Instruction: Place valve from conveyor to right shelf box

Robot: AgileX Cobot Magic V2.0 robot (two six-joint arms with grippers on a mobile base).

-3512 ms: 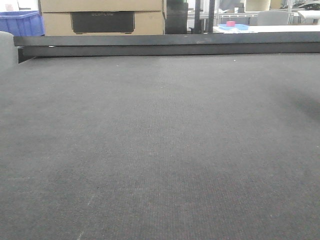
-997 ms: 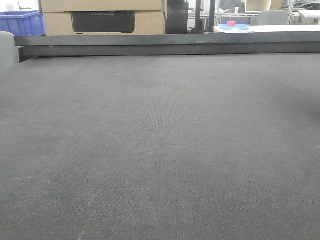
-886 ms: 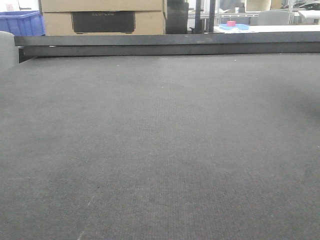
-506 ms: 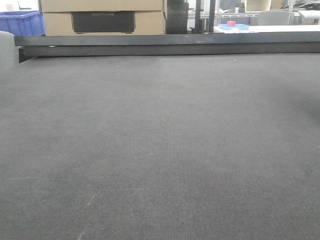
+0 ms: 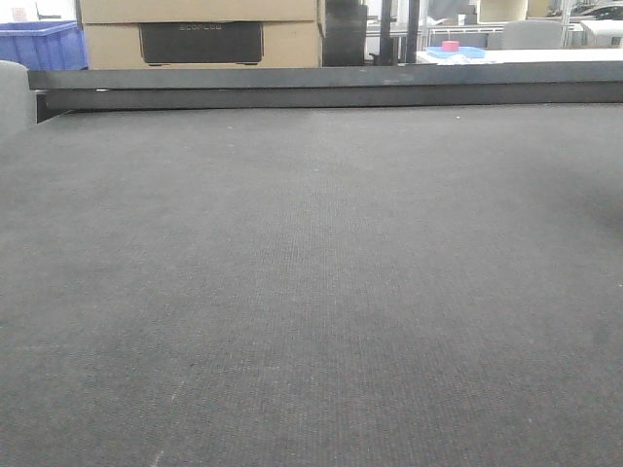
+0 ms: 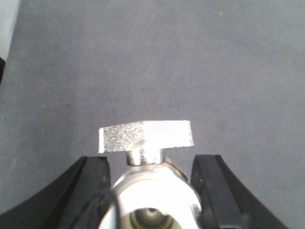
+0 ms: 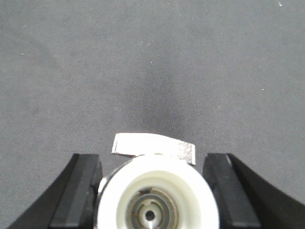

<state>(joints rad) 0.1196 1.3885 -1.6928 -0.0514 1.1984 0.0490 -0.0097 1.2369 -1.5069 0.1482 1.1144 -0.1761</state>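
Note:
In the left wrist view a metal valve [image 6: 145,136] with a flat silver handle on top sits between the black fingers of my left gripper [image 6: 151,164], which is shut on its round body. The right wrist view shows another valve [image 7: 157,191], white-rimmed with a silver handle, and my right gripper [image 7: 152,162] is shut on it. Both hang a little above the dark grey woven conveyor [image 5: 311,292], whose black rail [image 5: 331,89] runs along the far side. Neither arm shows in the front view. The right shelf box is out of view.
Beyond the rail stand cardboard boxes [image 5: 200,34], a blue crate [image 5: 39,44] at the far left, and a white table with a pink object [image 5: 450,46] on a blue tray. A grey rounded part [image 5: 12,97] sits at the belt's left edge.

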